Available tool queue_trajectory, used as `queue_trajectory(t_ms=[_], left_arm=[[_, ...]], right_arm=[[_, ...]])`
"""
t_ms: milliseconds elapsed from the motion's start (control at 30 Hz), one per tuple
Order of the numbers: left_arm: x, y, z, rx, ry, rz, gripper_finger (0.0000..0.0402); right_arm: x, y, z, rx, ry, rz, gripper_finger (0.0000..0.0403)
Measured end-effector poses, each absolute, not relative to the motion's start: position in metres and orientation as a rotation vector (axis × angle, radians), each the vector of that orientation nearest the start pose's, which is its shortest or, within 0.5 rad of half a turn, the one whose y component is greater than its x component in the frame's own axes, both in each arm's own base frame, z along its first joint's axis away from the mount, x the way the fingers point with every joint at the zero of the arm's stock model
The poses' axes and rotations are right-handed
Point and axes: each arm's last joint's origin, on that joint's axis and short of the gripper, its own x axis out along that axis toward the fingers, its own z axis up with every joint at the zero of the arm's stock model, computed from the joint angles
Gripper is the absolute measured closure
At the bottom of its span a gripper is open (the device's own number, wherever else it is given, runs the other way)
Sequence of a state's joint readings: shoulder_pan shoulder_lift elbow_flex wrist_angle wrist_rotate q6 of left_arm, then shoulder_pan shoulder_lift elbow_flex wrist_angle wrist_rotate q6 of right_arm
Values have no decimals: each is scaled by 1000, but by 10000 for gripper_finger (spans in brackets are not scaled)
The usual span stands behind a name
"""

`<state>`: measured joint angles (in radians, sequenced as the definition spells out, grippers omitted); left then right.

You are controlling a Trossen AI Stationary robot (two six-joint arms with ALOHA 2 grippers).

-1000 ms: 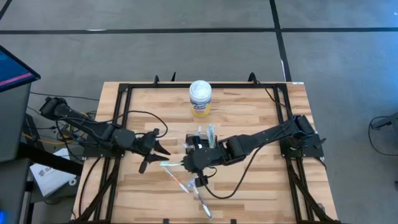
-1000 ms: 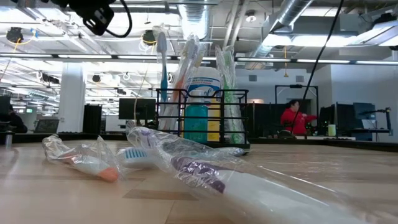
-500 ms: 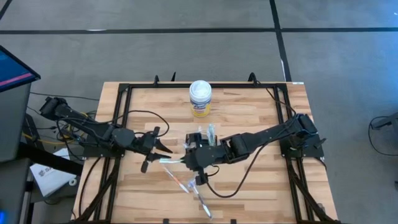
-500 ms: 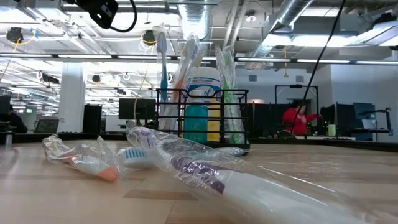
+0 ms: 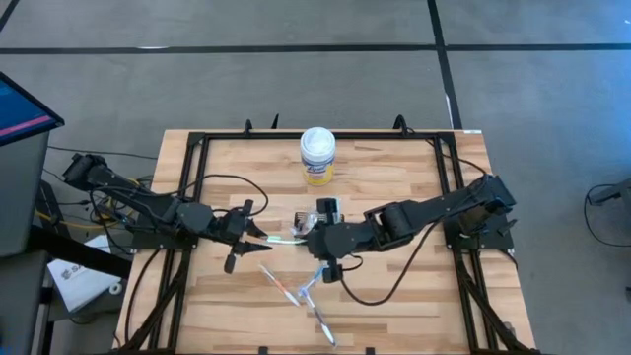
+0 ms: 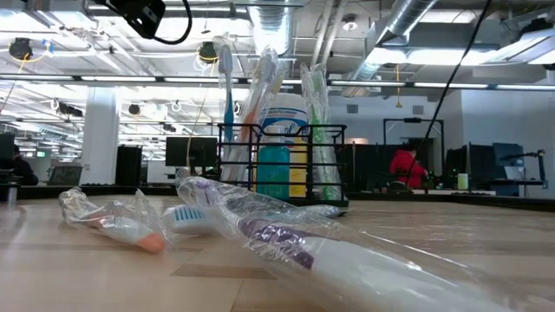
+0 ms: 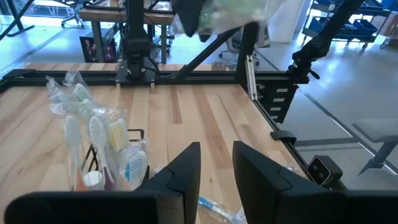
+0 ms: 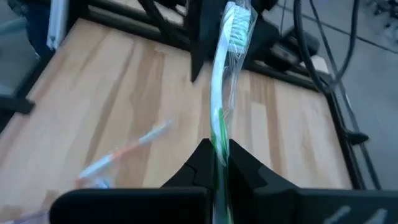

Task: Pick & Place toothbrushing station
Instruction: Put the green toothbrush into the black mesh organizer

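The small black wire-mesh toothbrush holder (image 5: 326, 213) stands just below the white cylindrical canister with a yellow label (image 5: 317, 157) on the wooden table (image 5: 394, 296), beside it the right gripper (image 5: 308, 235) clenched on a green plastic-wrapped toothbrush (image 8: 225, 74), the left gripper (image 5: 258, 235) parted, grasping nothing.

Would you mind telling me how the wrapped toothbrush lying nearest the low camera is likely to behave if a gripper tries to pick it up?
The wrapped toothbrush sits in loose, crinkled clear film, so fingers would probably slip or catch only plastic. Its slim handle looks stiff and light, so it should lift easily once pinched. It lies against another wrapped brush, which may get dragged along.
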<state>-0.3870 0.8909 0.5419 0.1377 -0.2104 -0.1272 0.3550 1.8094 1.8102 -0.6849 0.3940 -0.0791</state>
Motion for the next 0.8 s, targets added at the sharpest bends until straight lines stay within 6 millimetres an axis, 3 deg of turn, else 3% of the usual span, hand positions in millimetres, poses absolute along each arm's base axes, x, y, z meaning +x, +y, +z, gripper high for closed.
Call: queue_trajectory(t_ms=[567, 800], left_arm=[[186, -69, 262, -47, 207, -150, 314], [186, -69, 262, -47, 203, -149, 314]], right_arm=[[345, 121, 371, -294, 755, -142, 396], [306, 118, 349, -215, 665, -178, 396]])
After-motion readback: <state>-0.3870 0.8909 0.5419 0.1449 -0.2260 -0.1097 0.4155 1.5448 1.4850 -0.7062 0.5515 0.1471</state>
